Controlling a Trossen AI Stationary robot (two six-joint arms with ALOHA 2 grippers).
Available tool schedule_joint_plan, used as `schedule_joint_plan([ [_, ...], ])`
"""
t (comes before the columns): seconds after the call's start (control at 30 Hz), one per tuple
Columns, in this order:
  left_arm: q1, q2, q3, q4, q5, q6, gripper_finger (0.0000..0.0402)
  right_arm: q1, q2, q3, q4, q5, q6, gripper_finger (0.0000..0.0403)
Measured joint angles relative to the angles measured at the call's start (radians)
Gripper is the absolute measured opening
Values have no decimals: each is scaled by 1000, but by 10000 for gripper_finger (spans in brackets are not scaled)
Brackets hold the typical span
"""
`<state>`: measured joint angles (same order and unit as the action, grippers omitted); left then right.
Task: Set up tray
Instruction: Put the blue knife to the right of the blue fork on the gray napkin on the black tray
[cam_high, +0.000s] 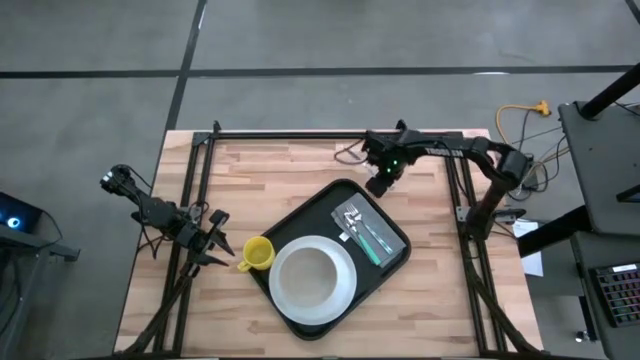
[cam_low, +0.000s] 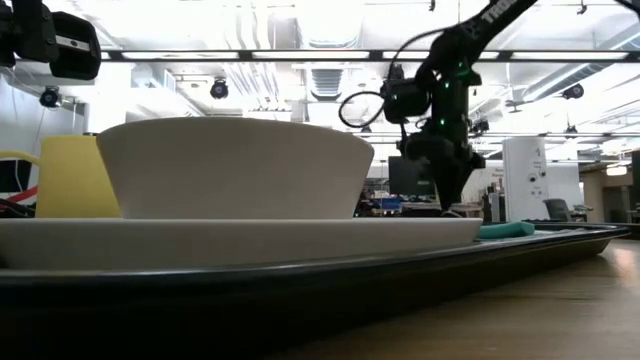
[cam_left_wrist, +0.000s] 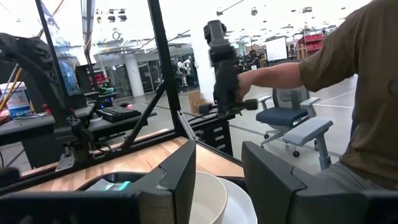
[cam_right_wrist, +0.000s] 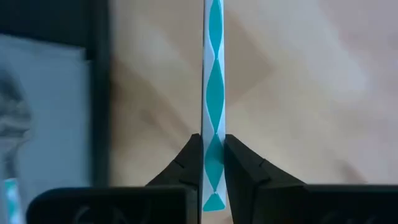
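The black tray (cam_high: 300, 212) lies mid-table and carries a white plate (cam_high: 345, 292) with a white bowl (cam_high: 305, 280) on it. Teal-handled cutlery (cam_high: 365, 232) lies at the tray's far right end. A yellow cup (cam_high: 257, 253) stands on the tray at its left corner. My left gripper (cam_high: 222, 243) hovers just left of the cup, open (cam_left_wrist: 217, 174), with the bowl (cam_left_wrist: 208, 196) showing beyond its fingers. My right gripper (cam_high: 378, 184) hangs by the tray's far corner, pointing down (cam_low: 452, 205), shut (cam_right_wrist: 213, 155) on the teal-and-white patterned handle of a piece of cutlery. My right gripper pinches the patterned handle between its two fingers near one end (cam_right_wrist: 214, 127). The piece lies across the fingers, about level, and its long part sticks out to one side. It is lifted over the bare wood beside the tray's rim (cam_right_wrist: 99, 74).
Dark frame rails (cam_high: 330, 133) run along the table's far edge and down both sides. Bare wood lies to the right of the tray and along the far side. In the left wrist view a person (cam_left_wrist: 348, 93) sits beyond the table with an arm stretched out.
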<state>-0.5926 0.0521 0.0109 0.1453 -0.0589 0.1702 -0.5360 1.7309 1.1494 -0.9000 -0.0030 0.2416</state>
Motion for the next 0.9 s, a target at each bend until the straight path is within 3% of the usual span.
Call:
schedule_joint_plan([
  [0.5,0,0,0,0,0,0,116,352,-40,-1,-90,26,426,28],
  [0.9,0,0,0,0,0,0,116,543,-41,-51,-92,26,726,28],
])
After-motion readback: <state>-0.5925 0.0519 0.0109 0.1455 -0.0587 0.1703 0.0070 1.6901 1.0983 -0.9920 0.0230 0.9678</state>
